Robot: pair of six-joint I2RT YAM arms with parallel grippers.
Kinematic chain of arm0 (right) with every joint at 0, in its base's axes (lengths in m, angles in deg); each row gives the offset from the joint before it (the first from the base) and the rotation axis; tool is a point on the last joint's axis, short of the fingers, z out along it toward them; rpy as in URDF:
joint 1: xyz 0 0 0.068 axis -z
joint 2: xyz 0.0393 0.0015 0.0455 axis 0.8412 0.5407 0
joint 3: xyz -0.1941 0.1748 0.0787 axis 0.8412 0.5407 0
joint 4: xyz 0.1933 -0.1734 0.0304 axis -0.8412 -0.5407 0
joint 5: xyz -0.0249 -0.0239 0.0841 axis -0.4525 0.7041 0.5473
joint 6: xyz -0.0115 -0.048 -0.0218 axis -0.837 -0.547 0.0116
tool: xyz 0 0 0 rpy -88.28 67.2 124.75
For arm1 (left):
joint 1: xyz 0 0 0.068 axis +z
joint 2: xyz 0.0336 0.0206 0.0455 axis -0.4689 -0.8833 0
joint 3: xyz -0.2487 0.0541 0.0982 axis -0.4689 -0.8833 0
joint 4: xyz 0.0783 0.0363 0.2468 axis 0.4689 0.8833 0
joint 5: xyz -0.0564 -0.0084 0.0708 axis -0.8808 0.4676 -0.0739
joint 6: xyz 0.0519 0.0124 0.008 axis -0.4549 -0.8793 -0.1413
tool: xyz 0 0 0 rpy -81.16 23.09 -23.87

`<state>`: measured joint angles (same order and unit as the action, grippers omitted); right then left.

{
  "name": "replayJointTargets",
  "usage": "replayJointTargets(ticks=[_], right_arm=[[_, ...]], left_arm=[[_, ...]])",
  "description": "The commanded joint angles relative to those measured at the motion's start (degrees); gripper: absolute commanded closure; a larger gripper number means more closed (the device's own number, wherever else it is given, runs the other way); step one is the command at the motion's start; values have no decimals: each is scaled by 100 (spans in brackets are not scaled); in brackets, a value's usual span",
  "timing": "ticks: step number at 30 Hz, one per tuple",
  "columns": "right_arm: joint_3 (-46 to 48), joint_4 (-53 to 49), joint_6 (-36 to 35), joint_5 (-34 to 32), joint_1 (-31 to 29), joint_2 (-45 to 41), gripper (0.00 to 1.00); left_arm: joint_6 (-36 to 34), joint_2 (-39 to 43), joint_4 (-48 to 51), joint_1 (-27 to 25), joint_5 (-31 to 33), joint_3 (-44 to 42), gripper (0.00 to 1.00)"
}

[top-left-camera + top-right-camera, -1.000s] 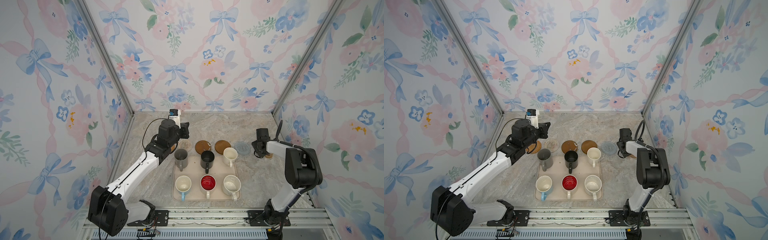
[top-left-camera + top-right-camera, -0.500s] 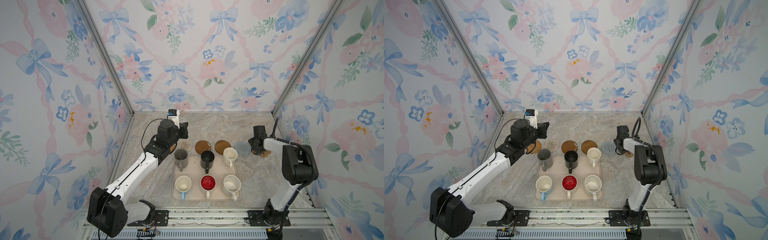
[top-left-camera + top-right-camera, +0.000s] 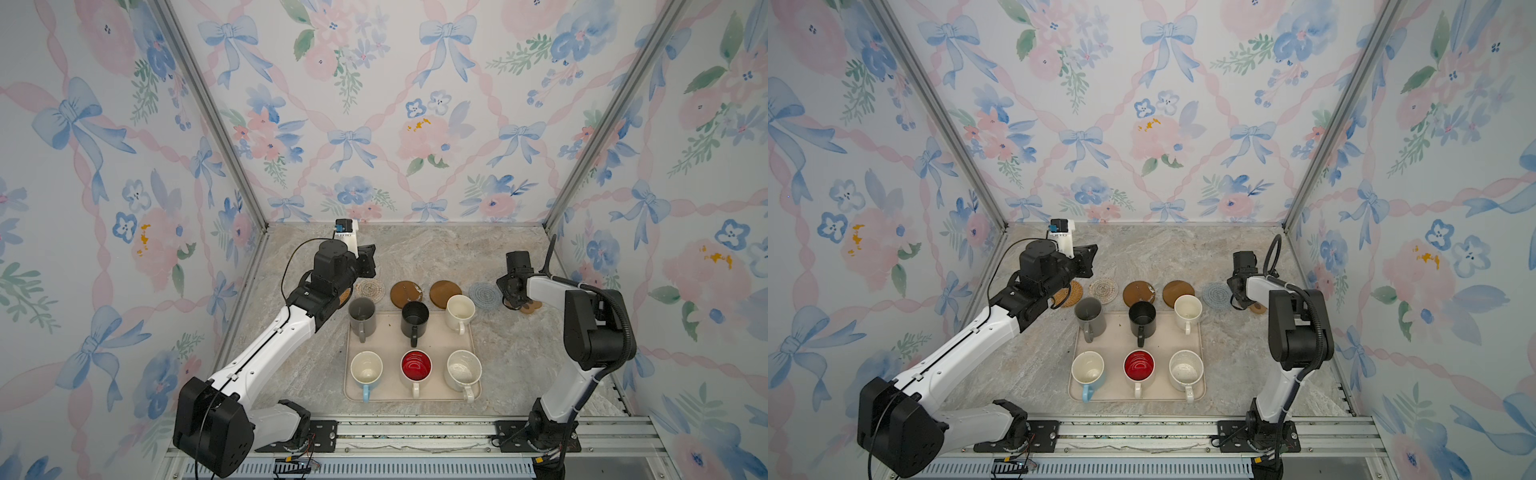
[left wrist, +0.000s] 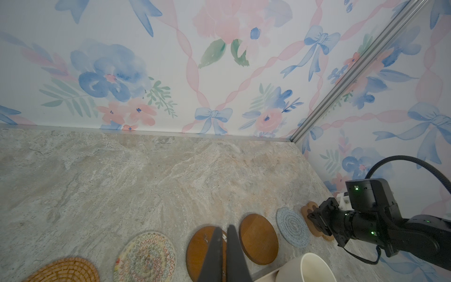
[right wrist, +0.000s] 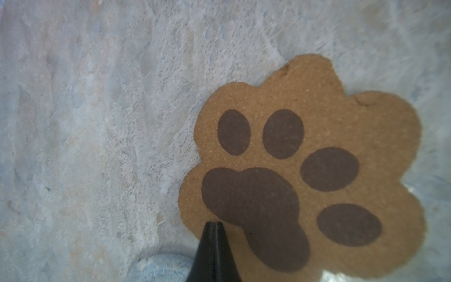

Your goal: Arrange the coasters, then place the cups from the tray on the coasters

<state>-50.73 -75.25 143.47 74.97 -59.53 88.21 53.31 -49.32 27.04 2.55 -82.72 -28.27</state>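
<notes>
The right gripper [image 5: 214,225] has its jaws pressed fully together and holds nothing. Its tip seems to rest on the edge of the paw-shaped coaster [image 5: 317,136], which lies at two o'clock from the tray [image 3: 415,397]. I think it is there to push, because so flat a mat is hard to pinch. The left gripper [image 4: 224,238], also closed and empty, hangs above the five round coasters [image 3: 1138,293] lined at twelve o'clock. The six mugs [image 3: 415,365] stand on the tray, I suppose until the row is ready.
</notes>
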Motion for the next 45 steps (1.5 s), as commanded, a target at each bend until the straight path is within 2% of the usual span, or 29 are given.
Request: replayJointTargets(ticks=[1,12,19,27,30,32,35,38,41,43,45], right_arm=[[185,-405,-18,168,-152,14,100],[393,-111,-174,-352,-275,-479,100],[331,-491,-306,-942,-470,-990,100],[419,-937,-849,-1562,-1259,-2201,100],[421,-1126,-1171,-1600,-1619,-2618,97],[370,-1309,-1407,-1561,-1826,-2827,92],[242,-1653,-1822,-1431,-2140,-3037,80],[36,-2172,-2136,-1239,-2396,-3102,61],[-212,-2683,-2479,-959,-2673,-3029,36],[-383,-3004,-2661,-712,-2813,-2922,28],[-547,-3309,-2767,-467,-2968,-2795,24]], left_arm=[[-73,153,-19,29,70,-87,99],[-85,270,-12,33,69,-120,99],[-87,322,-11,31,67,-127,99],[-24,313,46,31,3,-69,99],[46,322,196,27,111,-57,99],[82,332,285,26,186,-82,99],[139,331,394,27,236,-148,99],[197,348,490,27,302,-221,99],[268,377,598,12,498,-323,99],[304,413,661,16,645,-396,95],[321,453,711,7,774,-474,91]])
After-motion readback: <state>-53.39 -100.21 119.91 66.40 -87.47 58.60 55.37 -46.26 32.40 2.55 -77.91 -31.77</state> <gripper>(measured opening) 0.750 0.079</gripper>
